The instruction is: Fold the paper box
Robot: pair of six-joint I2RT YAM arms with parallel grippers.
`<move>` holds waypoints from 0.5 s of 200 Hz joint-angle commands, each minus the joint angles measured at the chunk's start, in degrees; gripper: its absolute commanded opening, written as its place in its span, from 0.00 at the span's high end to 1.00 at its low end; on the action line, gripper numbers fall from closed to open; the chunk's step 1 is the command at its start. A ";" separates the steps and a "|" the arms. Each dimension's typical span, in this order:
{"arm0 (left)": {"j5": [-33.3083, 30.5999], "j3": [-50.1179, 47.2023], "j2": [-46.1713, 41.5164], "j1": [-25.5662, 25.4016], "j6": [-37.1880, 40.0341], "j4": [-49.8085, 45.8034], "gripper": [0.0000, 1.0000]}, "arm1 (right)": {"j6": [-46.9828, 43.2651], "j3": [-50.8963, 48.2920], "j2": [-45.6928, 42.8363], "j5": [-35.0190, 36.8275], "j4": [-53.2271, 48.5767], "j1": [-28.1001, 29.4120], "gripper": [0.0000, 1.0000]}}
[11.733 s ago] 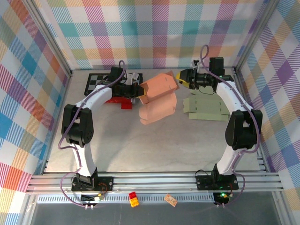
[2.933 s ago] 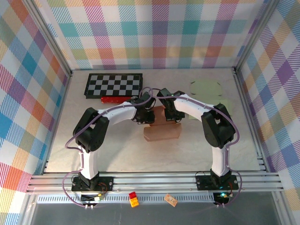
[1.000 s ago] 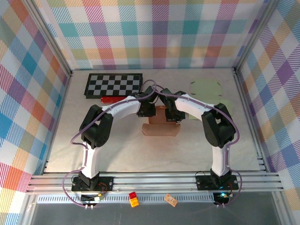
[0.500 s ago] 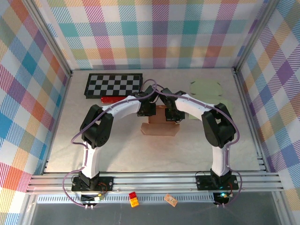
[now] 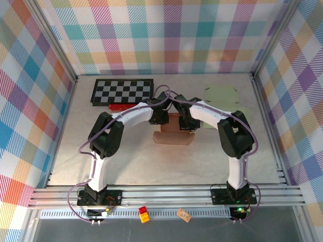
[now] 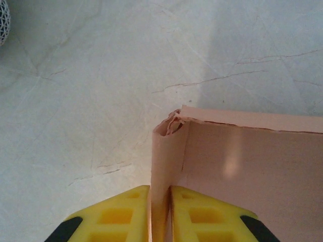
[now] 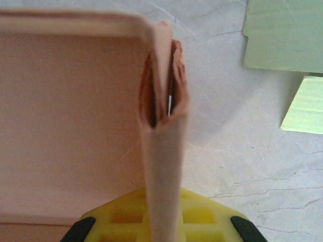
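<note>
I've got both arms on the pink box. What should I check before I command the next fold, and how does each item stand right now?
1. Grip of left jaws on the paper box wall: ok, the wall is pinched between them.
2. Grip of right jaws on the opposite wall: ok, the folded wall sits between them.
3. Box corner ahead of the left jaws intact: not ok, it is crumpled.
4. Folded wall's layers pressed flat: not ok, they gape at the far end.
5. The green sheets apart from the box: ok.
6. Box bottom flat on the table: cannot tell.
</note>
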 commanded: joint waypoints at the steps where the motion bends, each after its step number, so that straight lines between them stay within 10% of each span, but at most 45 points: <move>1: -1.22 0.70 2.80 -2.78 1.09 -1.32 0.80 | -0.43 -0.09 -0.34 0.83 -0.92 2.61 1.00; 100: 4.65 -2.14 0.26 -1.33 1.90 0.92 0.87 | -0.96 0.03 0.00 0.04 -0.99 2.53 1.00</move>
